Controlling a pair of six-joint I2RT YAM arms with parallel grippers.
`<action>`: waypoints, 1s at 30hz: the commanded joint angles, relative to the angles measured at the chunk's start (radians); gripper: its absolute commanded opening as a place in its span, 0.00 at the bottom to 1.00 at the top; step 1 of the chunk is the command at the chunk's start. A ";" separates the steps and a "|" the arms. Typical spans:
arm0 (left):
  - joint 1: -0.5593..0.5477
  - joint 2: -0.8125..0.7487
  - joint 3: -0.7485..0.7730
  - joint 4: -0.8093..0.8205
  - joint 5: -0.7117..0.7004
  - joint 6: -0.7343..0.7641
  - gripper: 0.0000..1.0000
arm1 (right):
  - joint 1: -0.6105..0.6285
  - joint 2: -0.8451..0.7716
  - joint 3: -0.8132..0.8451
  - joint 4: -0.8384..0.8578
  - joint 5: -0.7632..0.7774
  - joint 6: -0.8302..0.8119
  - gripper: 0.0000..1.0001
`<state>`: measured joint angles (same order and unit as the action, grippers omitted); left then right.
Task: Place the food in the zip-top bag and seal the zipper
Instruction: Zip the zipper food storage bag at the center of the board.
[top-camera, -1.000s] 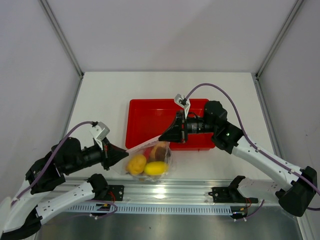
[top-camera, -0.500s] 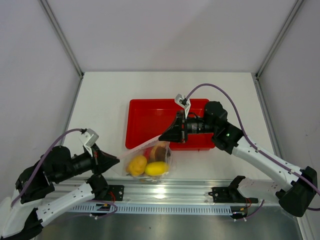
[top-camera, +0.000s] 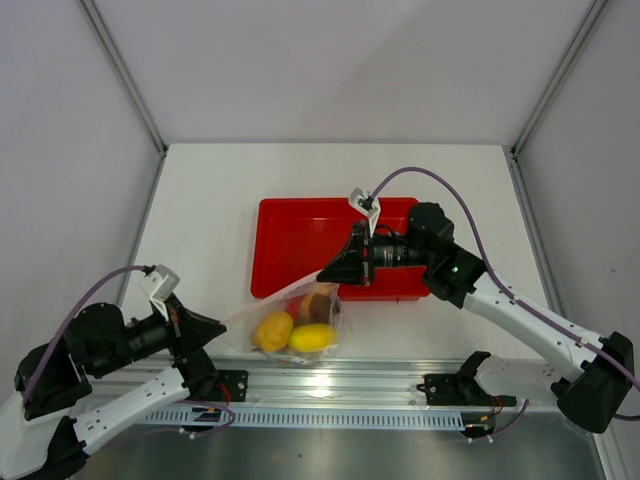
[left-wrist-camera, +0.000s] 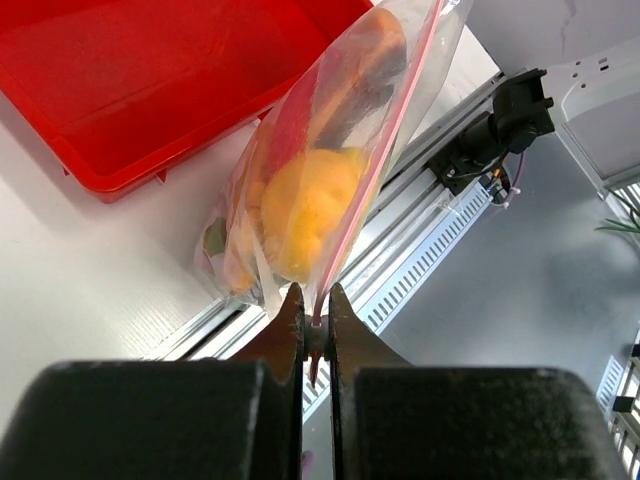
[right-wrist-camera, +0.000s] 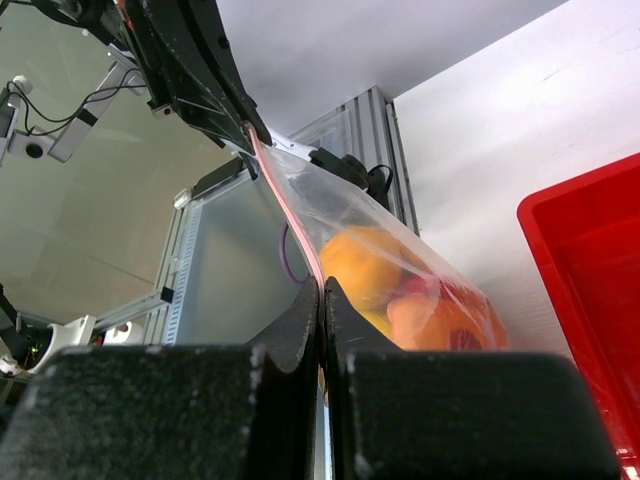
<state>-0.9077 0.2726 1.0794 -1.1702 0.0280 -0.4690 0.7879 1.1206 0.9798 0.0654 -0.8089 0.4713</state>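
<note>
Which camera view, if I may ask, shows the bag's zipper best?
Left wrist: the zipper runs unobstructed from the left hand up along the bag. Right wrist shows a shorter stretch; overhead, only a faint line.

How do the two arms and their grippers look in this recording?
The left arm and right arm have white links and black joint housings. The left gripper and right gripper are black wedges tapering to narrow tips. Purple cables, left and right, loop up to small white wrist brackets, left and right. A green light glows on the right arm's black housing.
</note>
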 joint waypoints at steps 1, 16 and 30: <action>-0.002 -0.015 0.045 -0.059 -0.023 -0.022 0.01 | 0.004 0.008 0.046 0.028 0.014 -0.002 0.00; -0.003 -0.020 0.240 -0.106 -0.359 -0.022 0.02 | 0.177 0.267 0.264 0.076 0.065 -0.003 0.00; -0.003 0.099 0.123 -0.055 -0.737 -0.072 0.08 | 0.160 0.646 0.548 0.165 -0.007 0.032 0.00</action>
<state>-0.9077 0.3489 1.1969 -1.2770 -0.5667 -0.5087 0.9630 1.7161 1.4570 0.1558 -0.7795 0.4801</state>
